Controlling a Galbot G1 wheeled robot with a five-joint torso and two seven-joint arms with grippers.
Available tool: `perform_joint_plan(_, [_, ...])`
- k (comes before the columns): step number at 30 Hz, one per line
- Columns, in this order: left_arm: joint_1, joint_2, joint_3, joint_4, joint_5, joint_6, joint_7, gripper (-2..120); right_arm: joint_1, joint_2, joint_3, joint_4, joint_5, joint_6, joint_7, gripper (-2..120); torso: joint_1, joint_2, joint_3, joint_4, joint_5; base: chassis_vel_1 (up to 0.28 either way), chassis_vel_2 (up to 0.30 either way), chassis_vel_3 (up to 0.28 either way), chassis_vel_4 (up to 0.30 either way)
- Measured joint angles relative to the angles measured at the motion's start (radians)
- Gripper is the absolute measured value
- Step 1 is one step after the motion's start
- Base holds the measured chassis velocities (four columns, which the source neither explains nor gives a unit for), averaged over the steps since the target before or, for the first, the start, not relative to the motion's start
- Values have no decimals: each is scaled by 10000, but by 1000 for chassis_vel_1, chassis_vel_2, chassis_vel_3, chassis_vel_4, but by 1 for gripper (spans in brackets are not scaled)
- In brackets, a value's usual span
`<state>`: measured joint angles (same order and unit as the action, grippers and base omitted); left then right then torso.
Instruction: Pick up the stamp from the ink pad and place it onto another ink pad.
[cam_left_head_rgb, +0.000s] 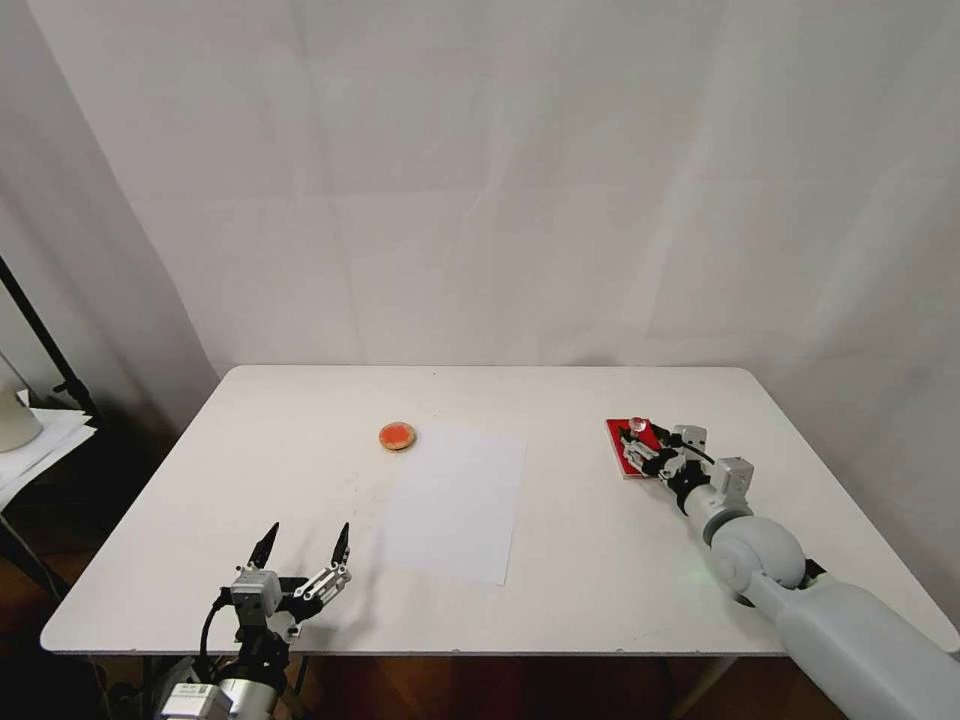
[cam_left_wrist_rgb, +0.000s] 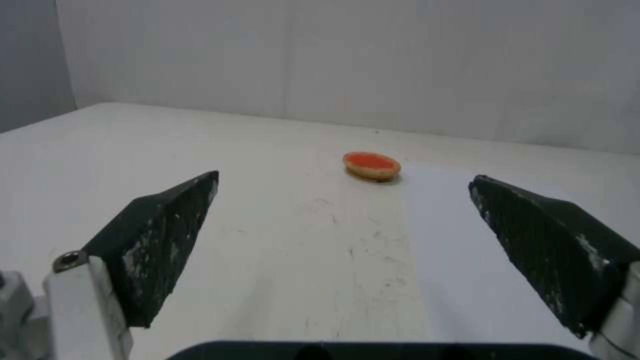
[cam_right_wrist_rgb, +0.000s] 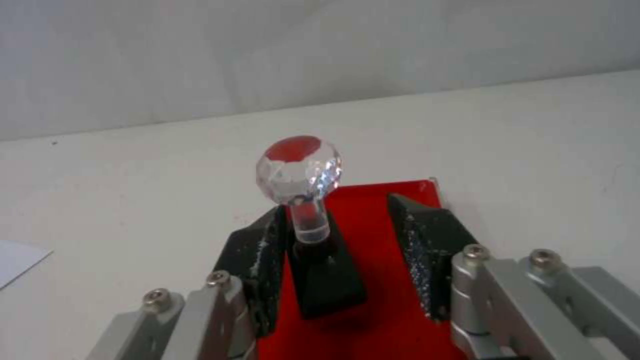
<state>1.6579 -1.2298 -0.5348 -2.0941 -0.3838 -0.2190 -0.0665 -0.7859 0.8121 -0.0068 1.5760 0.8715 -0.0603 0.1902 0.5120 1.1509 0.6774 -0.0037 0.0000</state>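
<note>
Your left gripper (cam_left_head_rgb: 300, 545) is idling spread at the near edge while your right gripper (cam_right_wrist_rgb: 340, 250) is straddling the stamp (cam_right_wrist_rgb: 308, 220) on the ink pad (cam_right_wrist_rgb: 380, 300), fingers apart and off-centre, risking toppling it short of another ink pad (cam_left_head_rgb: 397, 437).

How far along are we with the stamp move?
Early. Done: the right end effector is down at the red pad, fingers either side of the stamp. In hand: closing; one finger sits beside the black base, the other shows a gap, so no grip yet. Left: lift and carry to the round pad, which has no stamp on it. The left end effector waits open near the table's front edge.
</note>
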Motion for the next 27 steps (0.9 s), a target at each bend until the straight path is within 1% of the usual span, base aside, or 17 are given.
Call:
perform_joint_plan(3, [0,0,0,0,0,0,0,100,-8,-6,-47,14,-1,-6,0,30,0,0,0,0,0,0,0,0,0])
perform_joint_plan(4, [0,0,0,0,0,0,0,100,-8,-6,-47,14,-1,-6,0,30,0,0,0,0,0,0,0,0,0])
perform_joint_plan(5, [0,0,0,0,0,0,0,100,-10,-6,-64,19,-2,-8,0,24,0,0,0,1,0,0,0,0,0])
perform_joint_plan(7, [0,0,0,-1,0,0,0,100,-17,-5,-70,21,-5,-9,-1,18,0,0,0,1,-1,0,0,0,0])
perform_joint_plan(8, [0,0,0,0,0,0,0,100,-23,-5,-69,27,-6,-8,-2,11,0,1,-1,0,-1,0,0,0,0])
perform_joint_plan(15, [0,0,0,-1,0,0,0,100,-45,-93,-105,113,-8,-8,-11,10,0,1,-1,0,0,0,0,0,0])
perform_joint_plan(18, [1,0,0,0,0,0,0,100,44,-252,-115,284,5,-30,-49,10,0,0,0,-1,6,0,0,0,0])
perform_joint_plan(21, [0,0,0,0,0,0,0,100,267,-439,-193,535,91,-48,-128,10,0,1,0,-1,-1,0,0,0,0])
perform_joint_plan(24, [0,0,0,-1,0,0,0,100,873,-704,-760,881,167,-42,-452,10,0,1,0,-1,-2,0,0,0,0])
perform_joint_plan(27, [-1,0,0,0,0,0,0,100,1356,-723,-1308,946,173,-1,-697,10,0,1,0,-1,-2,0,0,0,0])
